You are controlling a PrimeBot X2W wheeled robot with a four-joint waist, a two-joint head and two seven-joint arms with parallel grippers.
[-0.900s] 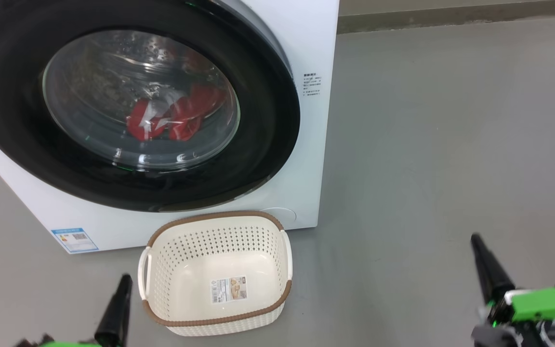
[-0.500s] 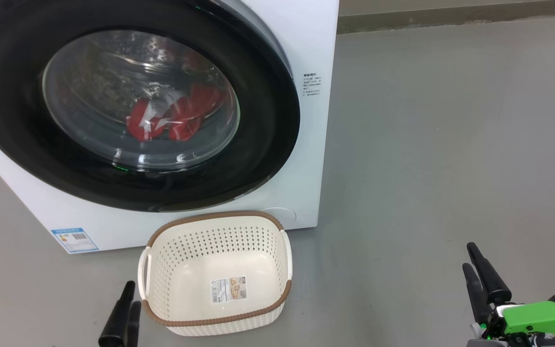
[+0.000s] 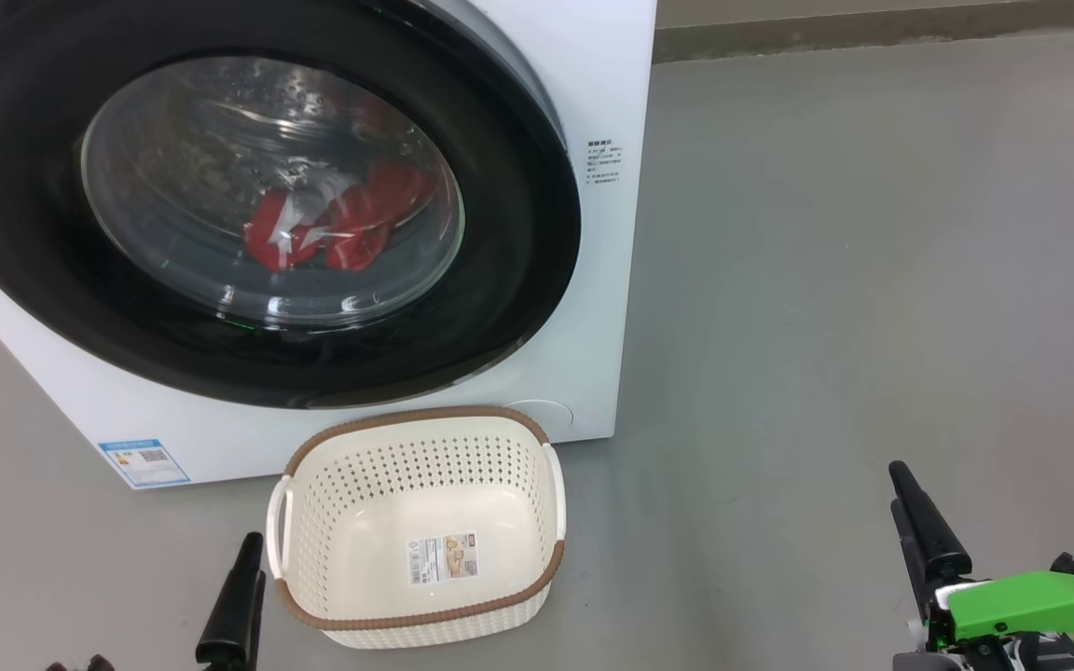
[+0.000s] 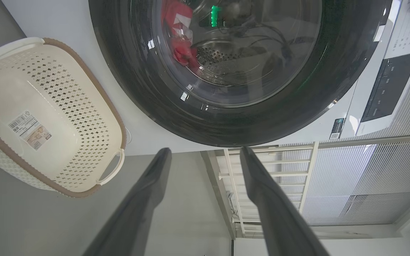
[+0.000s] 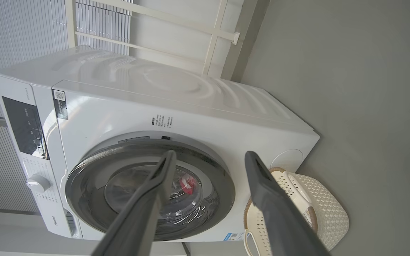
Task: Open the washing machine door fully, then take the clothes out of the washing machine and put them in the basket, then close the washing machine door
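The white washing machine [image 3: 602, 84] stands at upper left. Its round door [image 3: 518, 233], glossy black rim around bulging glass, lies against the front; I cannot tell whether it is latched. Red and white clothes [image 3: 332, 228] lie behind the glass in the drum. The cream basket [image 3: 411, 417] sits with nothing in it on the floor before the machine. My left gripper [image 3: 248, 550] is low, just left of the basket, and my right gripper [image 3: 899, 485] far to its right. Each wrist view shows its gripper open with nothing held: left gripper [image 4: 205, 151], right gripper [image 5: 210, 153], both pointing at the door [image 5: 222, 199].
Bare grey floor [image 3: 854, 280] stretches to the right of the machine up to a wall base [image 3: 873, 28]. The machine's dark control panel [image 5: 23, 124] and knob [image 5: 37, 183] sit on its upper front. A white slatted railing [image 4: 297, 170] stands beside the machine.
My right gripper has drifted slightly left and its green wrist has sunk lower. The left finger has barely shifted. Door, clothes and basket are as before.
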